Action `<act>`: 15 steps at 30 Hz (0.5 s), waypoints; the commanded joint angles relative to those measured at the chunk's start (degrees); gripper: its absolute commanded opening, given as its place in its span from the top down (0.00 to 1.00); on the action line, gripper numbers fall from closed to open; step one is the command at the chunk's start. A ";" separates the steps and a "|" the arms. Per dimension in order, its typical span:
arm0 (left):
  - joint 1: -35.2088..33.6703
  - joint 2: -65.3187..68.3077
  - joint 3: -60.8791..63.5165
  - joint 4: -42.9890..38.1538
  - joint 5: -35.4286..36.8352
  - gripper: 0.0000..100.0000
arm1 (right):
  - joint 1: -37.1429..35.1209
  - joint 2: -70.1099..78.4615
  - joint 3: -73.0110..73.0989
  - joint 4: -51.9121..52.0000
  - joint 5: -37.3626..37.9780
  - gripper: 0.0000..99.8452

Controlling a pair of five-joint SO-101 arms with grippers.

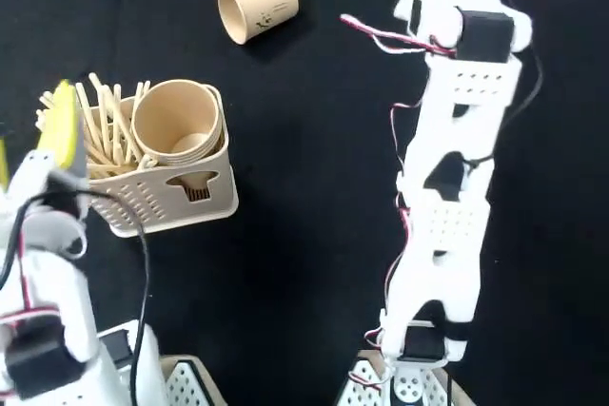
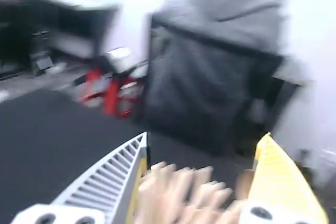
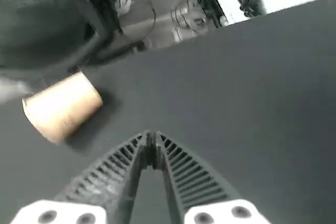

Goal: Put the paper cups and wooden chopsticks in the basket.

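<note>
Looking down, the high view has the basket (image 1: 224, 183) at centre left holding chopsticks (image 1: 105, 130) and nested cups (image 1: 176, 121), while a loose cup (image 1: 257, 9) lies on its side at upper centre, probably the last item to collect. In the left wrist view, the left gripper (image 2: 205, 137) has its fingers spread around the chopstick ends at bottom centre, too wide to pinch them. In the right wrist view, the right gripper (image 3: 152, 137) has its fingers pressed together and empty, pointing past the loose cup at middle left, so it would need to open before grasping.

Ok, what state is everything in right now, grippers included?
loose paper cup: on its side on the table, outside the basket
stacked paper cups: upright in the basket
wooden chopsticks: standing in the basket, beside the cups
left gripper: open, at the chopsticks
right gripper: shut, empty
</note>
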 commanded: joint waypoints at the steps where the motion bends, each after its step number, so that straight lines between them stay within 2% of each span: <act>1: 12.00 15.03 -14.64 -2.46 0.70 0.68 | 6.07 -6.37 -1.45 2.55 13.10 0.99; 6: 19.47 39.65 -34.51 -2.02 0.35 0.68 | 12.48 -11.03 6.02 2.55 21.36 0.99; 11: 22.81 63.74 -55.43 -2.11 0.35 0.68 | 16.44 -17.27 22.73 2.46 25.76 0.99; 15: 22.81 82.11 -73.45 -2.02 0.70 0.68 | 17.14 -21.76 36.09 2.46 28.48 0.99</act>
